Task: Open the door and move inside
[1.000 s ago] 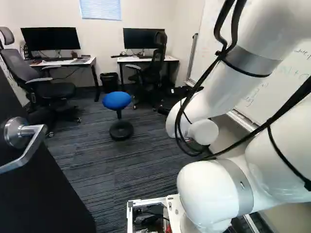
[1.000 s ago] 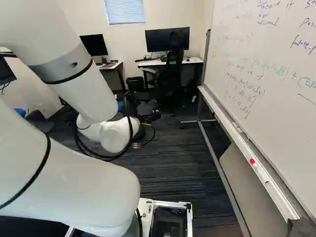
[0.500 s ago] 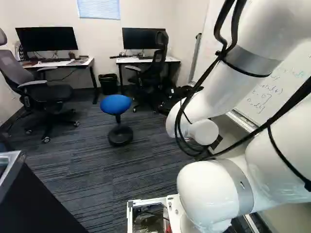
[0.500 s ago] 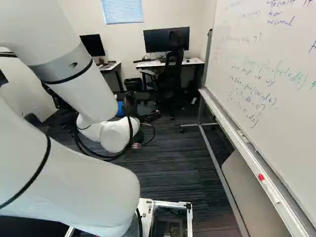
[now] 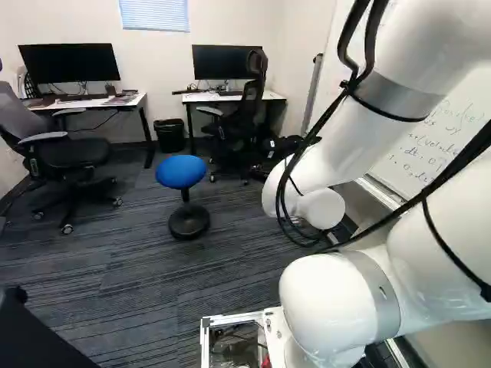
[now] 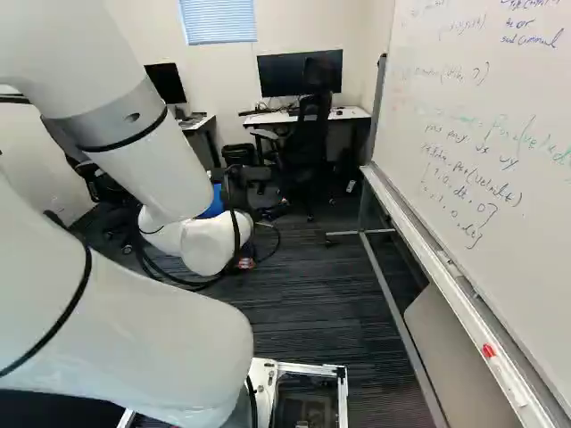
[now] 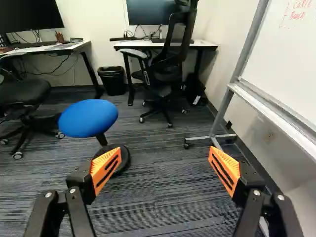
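The dark door (image 5: 38, 341) fills only the lower left corner of the left base view, left of the base, standing open with its lever out of sight. My gripper (image 6: 245, 263) is mostly hidden behind the arm's wrist in the right base view. In the wrist view the gripper (image 7: 161, 170) has its two orange-padded fingers wide apart, with only carpet between them. It touches neither the door nor anything else.
A blue stool (image 5: 181, 172) stands ahead on the carpet (image 5: 130, 268). Office chairs (image 5: 73, 157) and desks (image 7: 165, 44) are along the far wall. A wheeled whiteboard (image 6: 486, 178) runs down the right side, its foot (image 6: 359, 233) reaching across the floor.
The base has moved forward: the door has slid down and back past the left side, its lever leaving view, while stool, chairs and whiteboard look nearer. The arm keeps its pose.
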Controlling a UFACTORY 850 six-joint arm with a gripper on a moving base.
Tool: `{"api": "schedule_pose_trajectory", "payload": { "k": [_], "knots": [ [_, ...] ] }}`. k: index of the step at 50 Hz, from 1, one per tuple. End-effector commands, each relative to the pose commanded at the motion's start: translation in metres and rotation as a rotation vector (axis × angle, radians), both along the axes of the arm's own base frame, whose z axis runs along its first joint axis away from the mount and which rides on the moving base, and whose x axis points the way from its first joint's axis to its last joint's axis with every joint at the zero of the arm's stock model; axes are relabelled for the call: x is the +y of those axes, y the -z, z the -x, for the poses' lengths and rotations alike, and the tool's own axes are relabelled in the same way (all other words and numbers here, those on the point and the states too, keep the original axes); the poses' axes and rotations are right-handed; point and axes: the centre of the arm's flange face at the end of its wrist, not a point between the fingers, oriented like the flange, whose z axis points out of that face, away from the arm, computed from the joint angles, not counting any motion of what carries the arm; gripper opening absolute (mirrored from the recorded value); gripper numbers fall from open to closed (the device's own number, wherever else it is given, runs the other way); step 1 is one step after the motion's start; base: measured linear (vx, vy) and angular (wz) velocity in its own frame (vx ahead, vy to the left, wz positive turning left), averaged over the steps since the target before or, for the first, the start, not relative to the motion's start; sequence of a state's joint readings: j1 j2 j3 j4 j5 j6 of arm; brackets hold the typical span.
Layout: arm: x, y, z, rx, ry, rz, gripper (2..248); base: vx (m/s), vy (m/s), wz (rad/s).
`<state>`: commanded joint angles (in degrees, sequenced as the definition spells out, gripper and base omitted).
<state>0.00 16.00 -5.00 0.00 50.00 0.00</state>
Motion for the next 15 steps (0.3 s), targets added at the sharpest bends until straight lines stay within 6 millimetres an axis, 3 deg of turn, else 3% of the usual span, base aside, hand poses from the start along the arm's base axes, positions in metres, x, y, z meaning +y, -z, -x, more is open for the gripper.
{"api": "schedule_pose_trajectory", "payload": {
  "k": [15],
  "knots": [
    [0.0000,0.0000,0.0000,0.000,0.000,0.000,247,-0.010,-0.001,0.001]
  ]
}}
